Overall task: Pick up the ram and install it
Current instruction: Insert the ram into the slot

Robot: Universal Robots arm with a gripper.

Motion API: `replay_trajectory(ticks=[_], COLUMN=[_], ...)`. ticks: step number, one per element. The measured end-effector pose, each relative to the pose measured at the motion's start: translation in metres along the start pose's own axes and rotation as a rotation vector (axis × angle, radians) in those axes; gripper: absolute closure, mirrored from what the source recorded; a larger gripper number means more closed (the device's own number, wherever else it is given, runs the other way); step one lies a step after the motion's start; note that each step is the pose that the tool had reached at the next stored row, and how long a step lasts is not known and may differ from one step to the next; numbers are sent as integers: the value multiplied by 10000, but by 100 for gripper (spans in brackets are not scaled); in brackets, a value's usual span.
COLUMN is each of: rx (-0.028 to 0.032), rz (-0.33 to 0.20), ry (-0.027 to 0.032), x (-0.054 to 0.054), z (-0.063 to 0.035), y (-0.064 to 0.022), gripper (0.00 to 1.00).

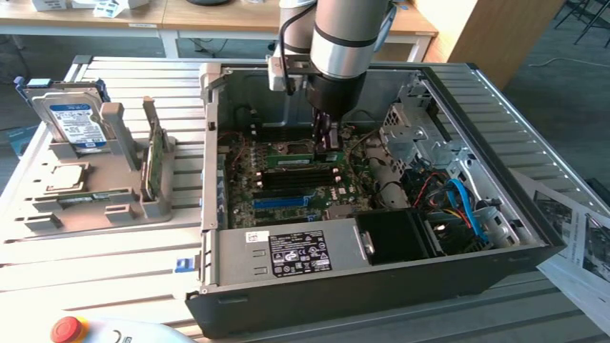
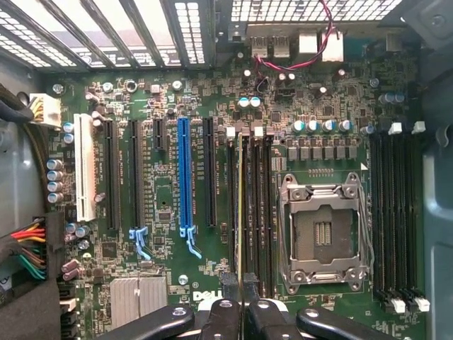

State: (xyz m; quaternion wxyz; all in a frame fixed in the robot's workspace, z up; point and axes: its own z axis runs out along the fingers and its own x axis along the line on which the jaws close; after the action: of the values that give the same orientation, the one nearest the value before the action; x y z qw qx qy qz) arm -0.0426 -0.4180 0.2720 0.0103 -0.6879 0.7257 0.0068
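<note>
Green circuit-board ram stick (image 2: pixel 239 212), long, narrow and seen edge-on, sits clamped between the closed black fingers of the arm's gripper (image 2: pixel 240 294), so we find the task's thing directly under the tool rather than off to a side. Its long axis runs along the row of black memory slots (image 2: pixel 259 212) on the dark green motherboard (image 2: pixel 163 205), and we judge it lined up over one of the slots on the side toward the blue one. Whether its lower edge already touches that slot we cannot tell. In the exterior view we see the gripper (image 1: pixel 327 146) lowered deep into the open dark steel computer case (image 1: pixel 381 293), with the ram stick (image 1: pixel 291 161) reaching from the fingers toward the exterior view's left. Just beside the slots stands the silver metal processor socket (image 2: pixel 322 230), and on the other side lies the long blue plastic slot (image 2: pixel 183 177); both are apart from the stick. Well outside the case, a grey plastic holder tray (image 1: pixel 96 207) carries a hard drive with a blue label (image 1: pixel 71 121) and a taller green card (image 1: pixel 153 168).
</note>
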Motion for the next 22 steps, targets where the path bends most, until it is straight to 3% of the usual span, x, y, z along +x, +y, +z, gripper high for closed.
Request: replay_trajectory(ticks=[6,22], rx=[-1,-2], rz=[-45,-76], ry=[-2,-1], x=[0,4], z=[18,175], y=[0,1], gripper=[88,88])
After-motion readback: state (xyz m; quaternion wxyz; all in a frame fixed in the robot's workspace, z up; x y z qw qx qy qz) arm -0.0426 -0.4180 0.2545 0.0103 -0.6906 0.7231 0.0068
